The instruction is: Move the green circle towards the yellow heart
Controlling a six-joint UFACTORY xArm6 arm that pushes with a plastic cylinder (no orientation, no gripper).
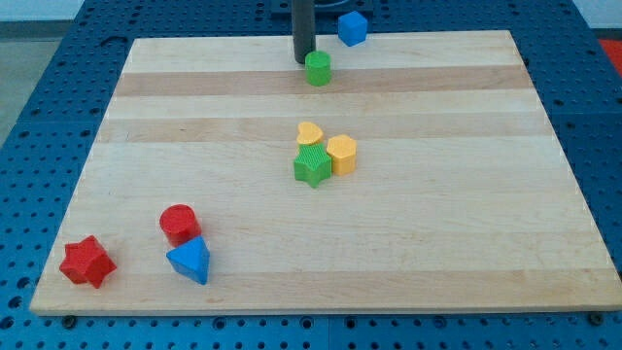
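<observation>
The green circle [318, 68] sits near the view's top, in the middle of the board. My tip [304, 62] is just to its upper left, touching or nearly touching it. The yellow heart [309, 134] lies lower down near the board's centre. It is packed against a green star [312, 165] below it and a yellow hexagon [342, 154] to its right.
A blue cube [352, 28] sits at the board's top edge, right of the rod. At the bottom left are a red cylinder [179, 223], a red star [86, 262] and a blue triangle [190, 260]. The wooden board [466, 214] lies on a blue pegboard.
</observation>
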